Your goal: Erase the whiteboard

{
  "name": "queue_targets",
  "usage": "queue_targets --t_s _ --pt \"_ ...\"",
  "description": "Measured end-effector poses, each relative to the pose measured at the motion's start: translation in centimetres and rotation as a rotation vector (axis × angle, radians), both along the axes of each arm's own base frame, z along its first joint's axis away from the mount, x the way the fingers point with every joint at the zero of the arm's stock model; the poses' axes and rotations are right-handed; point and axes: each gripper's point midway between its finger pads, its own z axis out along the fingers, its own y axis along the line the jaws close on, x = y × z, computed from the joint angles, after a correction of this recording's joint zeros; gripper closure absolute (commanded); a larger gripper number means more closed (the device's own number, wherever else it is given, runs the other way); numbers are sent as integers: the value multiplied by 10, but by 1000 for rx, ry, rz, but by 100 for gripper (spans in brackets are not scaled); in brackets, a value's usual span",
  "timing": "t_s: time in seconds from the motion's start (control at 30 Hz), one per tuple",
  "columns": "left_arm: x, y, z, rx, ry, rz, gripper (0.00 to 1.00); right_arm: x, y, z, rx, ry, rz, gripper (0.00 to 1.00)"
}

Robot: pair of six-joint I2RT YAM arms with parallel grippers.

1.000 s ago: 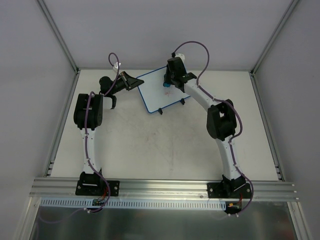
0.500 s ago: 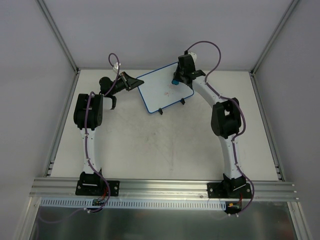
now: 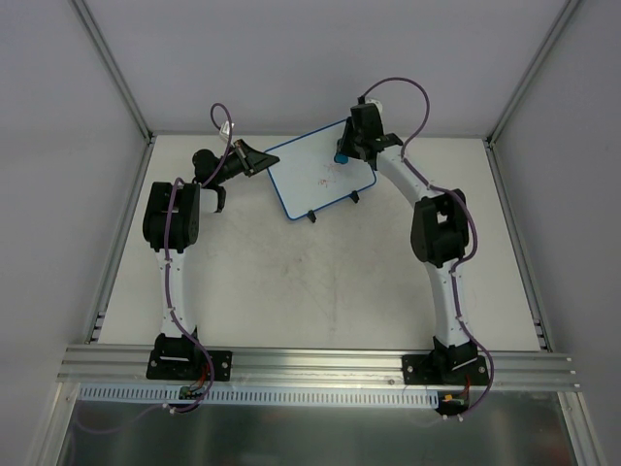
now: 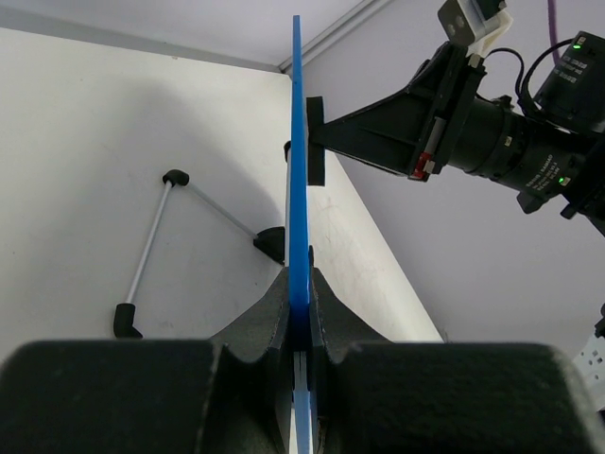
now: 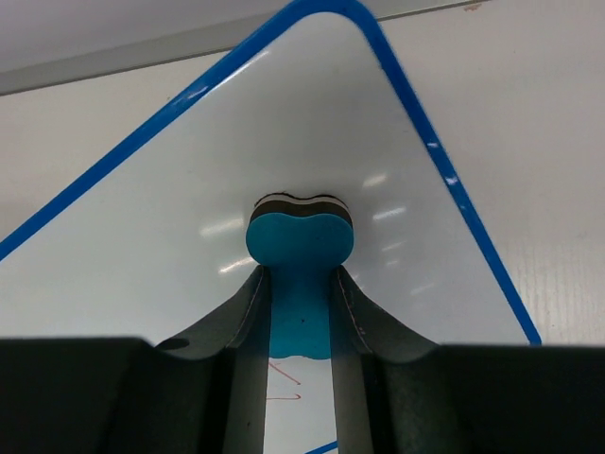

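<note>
I have the whiteboard (image 3: 309, 180) at the far side of the table (image 3: 291, 291), about 12 o'clock from the arm bases in the top view. It lies skewed, with one rounded corner toward 12 o'clock. Its two black feet (image 3: 311, 216) are along the edge at 6 o'clock.

My left hand (image 4: 299, 284) is clamped on the board's blue rim at its 9 o'clock end. The left wrist camera sees the board edge-on, a thin blue line running straight up from between the fingers. A wire leg (image 4: 151, 248) with black tips rests on the table at 9 o'clock of that line.

My right hand (image 5: 300, 276) is closed on the blue bone-shaped eraser (image 5: 301, 238), a finger on each side of its narrow waist. The eraser's dark pad faces the white surface near the board's corner at about 1 o'clock. I cannot tell whether the pad touches the surface. Faint red scribbles (image 5: 282, 372) show at 6 o'clock of the eraser, between the fingers.
</note>
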Motion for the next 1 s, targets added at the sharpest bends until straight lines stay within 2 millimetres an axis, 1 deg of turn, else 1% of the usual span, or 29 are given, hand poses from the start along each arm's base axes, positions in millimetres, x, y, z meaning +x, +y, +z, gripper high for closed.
queue_targets --t_s 0.07,0.1,0.2,0.27,0.37,0.5,0.57,0.67,0.8,0.9,1.0 --pt "0 0 0 0 0 0 100 -2 8 2 -13 -13 38 100" --pt "0 0 0 0 -1 0 100 -4 16 4 -18 -24 67 100" --pt "0 0 0 1 -2 -1 100 -14 41 7 -19 -40 166 100" --pt "0 0 0 2 -3 0 100 -24 62 9 -16 -48 247 100" --pt "0 0 0 2 -4 -1 100 -37 86 11 -11 -56 339 100" --pt "0 0 0 3 -4 -2 100 -49 104 11 -15 -66 424 100" --pt "0 0 0 4 -5 -2 100 -52 107 11 -17 -68 440 100" --pt "0 0 0 4 -6 -2 100 -51 105 9 -22 -68 433 100" --pt "0 0 0 4 -6 0 100 -46 100 7 -31 -68 358 100" --pt "0 0 0 5 -7 -1 100 -42 89 5 -44 -66 265 100" --pt "0 0 0 5 -8 0 100 -40 72 0 -51 -48 173 100"
